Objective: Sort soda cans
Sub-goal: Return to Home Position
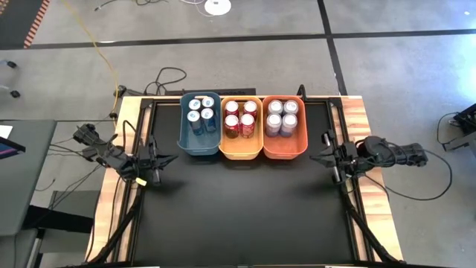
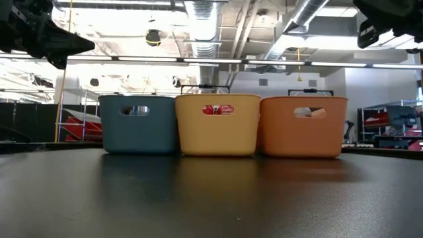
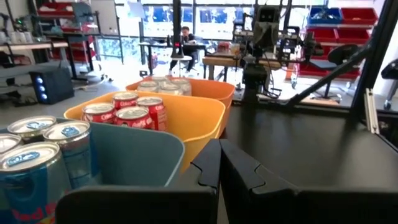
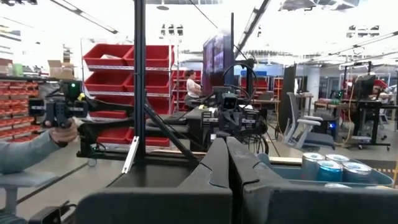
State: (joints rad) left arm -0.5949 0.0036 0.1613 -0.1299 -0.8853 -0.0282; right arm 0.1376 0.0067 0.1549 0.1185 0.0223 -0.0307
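Three bins stand side by side at the table's far middle. The blue bin (image 1: pixel 184 140) holds several blue soda cans (image 1: pixel 201 113), the yellow bin (image 1: pixel 239 151) several red cans (image 1: pixel 240 117), and the orange bin (image 1: pixel 284 152) several silver cans (image 1: pixel 282 117). All cans stand upright on their bases inside the bins, as the left wrist view shows for the red cans (image 3: pixel 134 112). My left gripper (image 1: pixel 172 158) (image 3: pixel 219 144) is at the table's left edge, level and shut, holding nothing. My right gripper (image 1: pixel 312 158) (image 4: pixel 226 142) is at the right edge, also shut and empty.
The black tabletop (image 1: pixel 245 212) in front of the bins is bare. Black frame rails (image 1: pixel 351 208) run along both sides. Beyond the table, a person's hand (image 4: pixel 59 127) holds a device, and another person (image 3: pixel 185 36) sits far back.
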